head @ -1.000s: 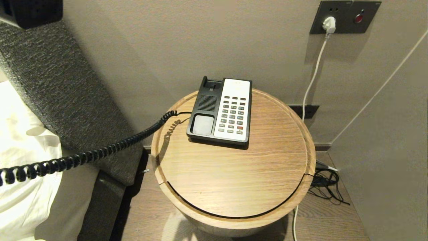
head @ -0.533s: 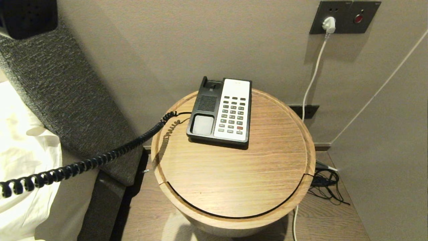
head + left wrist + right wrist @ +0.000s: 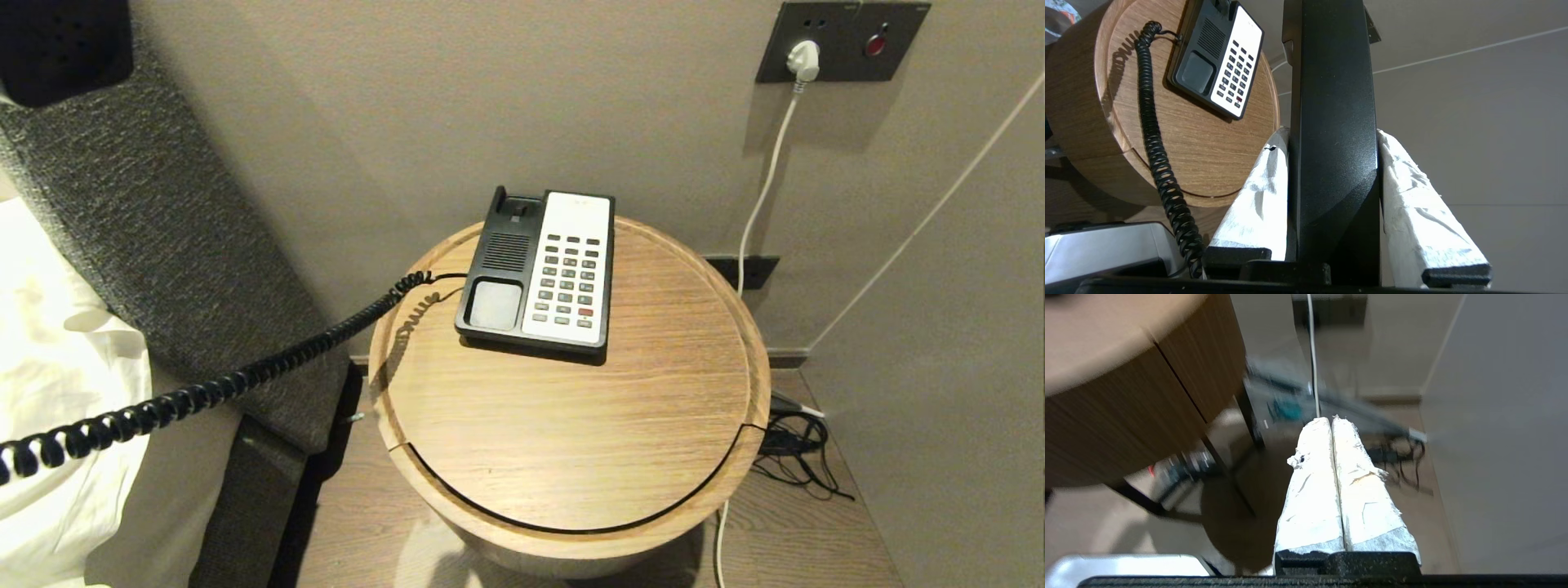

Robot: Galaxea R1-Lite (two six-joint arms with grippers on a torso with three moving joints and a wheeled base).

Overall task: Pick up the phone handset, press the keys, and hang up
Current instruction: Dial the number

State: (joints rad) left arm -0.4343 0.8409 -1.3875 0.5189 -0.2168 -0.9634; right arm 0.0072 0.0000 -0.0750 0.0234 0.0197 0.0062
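The phone handset (image 3: pixel 1331 81), long and black, stands between the white-wrapped fingers (image 3: pixel 1257 196) of my left gripper (image 3: pixel 1333 136), which is shut on it off the table's left side. In the head view only the handset's perforated end (image 3: pixel 65 45) shows, at the top left corner. Its coiled cord (image 3: pixel 245 376) stretches from the left edge to the phone base (image 3: pixel 498 269) on the round wooden table (image 3: pixel 571 425). The white panel with the keys (image 3: pixel 569 278) lies uncovered, and the cradle is empty. My right gripper (image 3: pixel 1331 418) hangs low beside the table, shut on nothing.
A grey padded headboard (image 3: pixel 163 229) and white bedding (image 3: pixel 57 392) fill the left. Behind the table, a white plug (image 3: pixel 804 57) sits in a wall panel, its cable running down. Tangled black cables (image 3: pixel 796 453) lie on the floor at the right, by the side wall.
The handset's end has slid a little further left in the head view, and the cord's left part has sunk slightly. The phone base and table have not moved.
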